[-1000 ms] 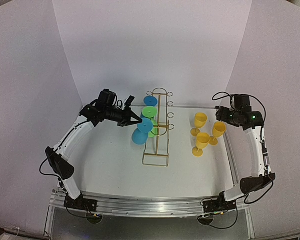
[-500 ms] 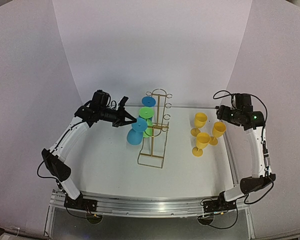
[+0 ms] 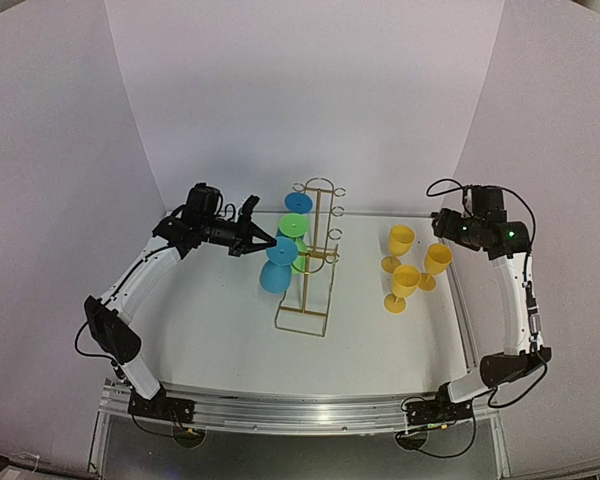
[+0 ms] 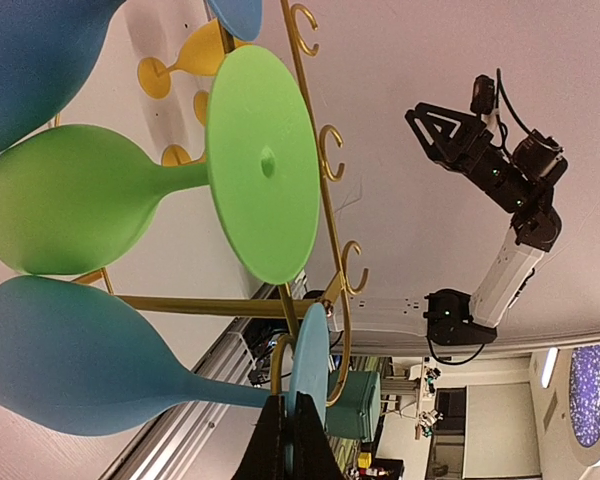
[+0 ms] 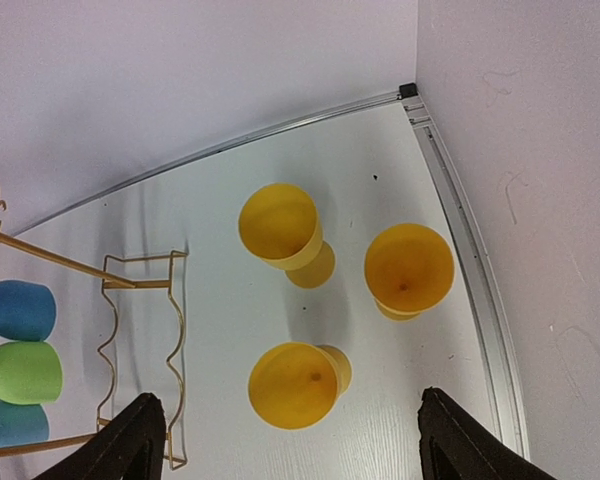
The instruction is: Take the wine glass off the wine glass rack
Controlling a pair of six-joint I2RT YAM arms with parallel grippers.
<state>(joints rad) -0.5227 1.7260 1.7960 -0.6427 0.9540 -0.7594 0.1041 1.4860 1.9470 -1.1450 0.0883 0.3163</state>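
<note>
Gold wire rack (image 3: pixel 305 300) at mid-frame carries an upper blue glass (image 3: pixel 298 201), a green glass (image 3: pixel 294 226) and, lowest on its left side, the blue wine glass (image 3: pixel 274 275), whose foot the left pincer (image 4: pixel 292 440) clamps. Right pincer (image 5: pixel 295 445) gapes wide and empty over three upright yellow glasses (image 5: pixel 280 225).

The top view looks down from high above the near edge, far enough off to hold the whole table (image 3: pixel 220 340). The left wrist view, rolled sideways, sits tight against the rack (image 4: pixel 180 302) and a blue glass (image 4: pixel 80 360), facing across to the right arm (image 4: pixel 500 180). The right wrist view looks steeply down, nearer, on 3 yellow glasses (image 5: pixel 279 226). All 3 views share the rack and yellow glasses.
</note>
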